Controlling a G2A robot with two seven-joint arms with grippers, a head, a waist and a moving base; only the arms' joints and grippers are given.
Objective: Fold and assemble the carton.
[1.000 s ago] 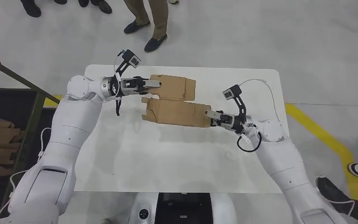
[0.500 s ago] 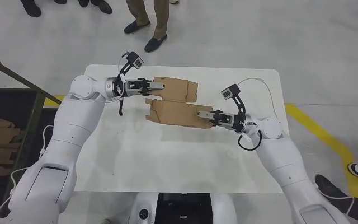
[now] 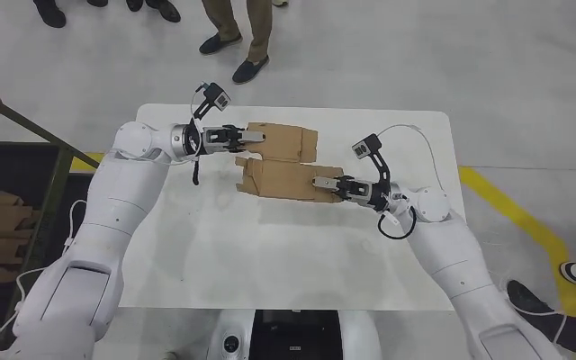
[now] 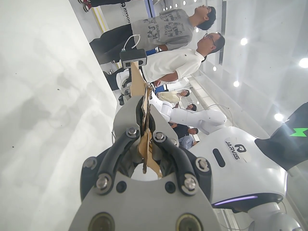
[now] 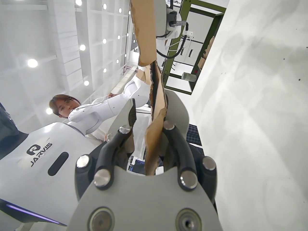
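Observation:
A flattened brown carton hangs over the far half of the white table, stretched between both arms. My left gripper is shut on the carton's far left flap. In the left wrist view its fingers pinch the cardboard edge. My right gripper is at the carton's right end. In the right wrist view that gripper is open, with the cardboard standing between the fingers. It leans on one finger, and a gap shows before the other finger.
People's shoes stand on the floor just beyond the table's far edge. A green metal rack with cardboard pieces stands off the table's left side. A yellow floor line runs on the right.
My right gripper has slid leftward, farther onto the carton's right end. The left gripper and the carton have shifted a little to the right.

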